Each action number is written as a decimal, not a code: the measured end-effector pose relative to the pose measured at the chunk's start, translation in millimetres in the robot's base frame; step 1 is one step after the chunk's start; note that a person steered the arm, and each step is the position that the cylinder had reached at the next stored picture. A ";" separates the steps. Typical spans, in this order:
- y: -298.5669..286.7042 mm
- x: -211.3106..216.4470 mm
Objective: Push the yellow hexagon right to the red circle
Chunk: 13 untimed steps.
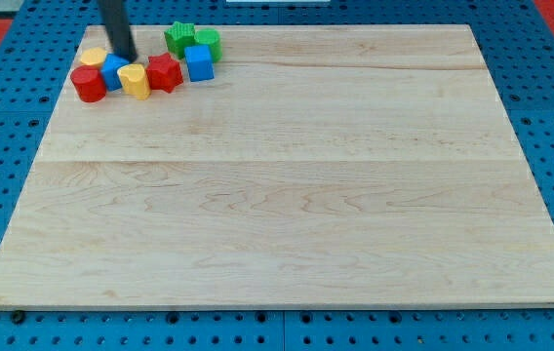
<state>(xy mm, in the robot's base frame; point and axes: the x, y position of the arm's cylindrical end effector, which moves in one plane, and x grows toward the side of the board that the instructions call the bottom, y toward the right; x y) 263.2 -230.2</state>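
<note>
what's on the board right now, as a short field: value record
surface: wooden board on a blue pegboard
cluster: all blocks at the view's top left
red circle: leftmost
yellow hexagon: just above the red circle, touching or nearly
blue block: in front of the rod
yellow block: right of the blue one
red block
blue cube
green blocks: star-like and round
my tip: among the blocks, right of the yellow hexagon
</note>
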 end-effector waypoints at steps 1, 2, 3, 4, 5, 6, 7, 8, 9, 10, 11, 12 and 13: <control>16.6 -15.7; 49.3 -48.0; -33.5 -53.9; -74.9 -48.1; -65.4 -11.3; -31.6 20.4; -20.4 37.0; -6.3 41.1; 10.2 46.8; 24.4 51.5; 45.3 53.1; 54.9 53.8; 32.6 70.3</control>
<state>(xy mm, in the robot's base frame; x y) 333.5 -197.6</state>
